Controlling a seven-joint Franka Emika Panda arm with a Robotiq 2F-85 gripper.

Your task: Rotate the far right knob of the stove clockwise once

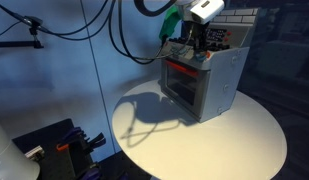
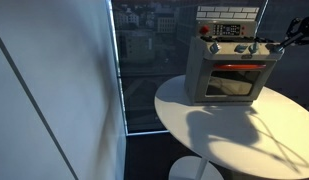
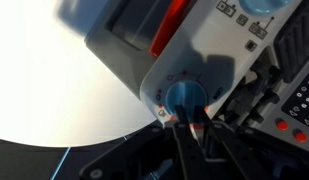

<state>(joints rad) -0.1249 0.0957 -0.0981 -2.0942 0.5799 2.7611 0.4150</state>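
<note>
The stove [image 1: 219,85] is a small grey toy oven with a red-handled door, standing at the back of a round white table [image 1: 224,140]; it also shows in an exterior view [image 2: 197,70]. The far right knob [image 3: 186,97] is round and light blue, and fills the middle of the wrist view. My gripper [image 3: 188,122] has its two fingers close together, shut, with the tips against the knob's near edge. The knob is wider than the gap between the fingers. In both exterior views the gripper [image 1: 186,46] [image 2: 278,44] sits at the stove's front knob row.
Another blue knob [image 3: 259,8] is further along the row. Red buttons are on the stove's control panel. Black cables [image 1: 124,40] hang behind the arm. Dark equipment [image 1: 54,145] lies below the table edge. A window wall [image 2: 144,60] stands behind.
</note>
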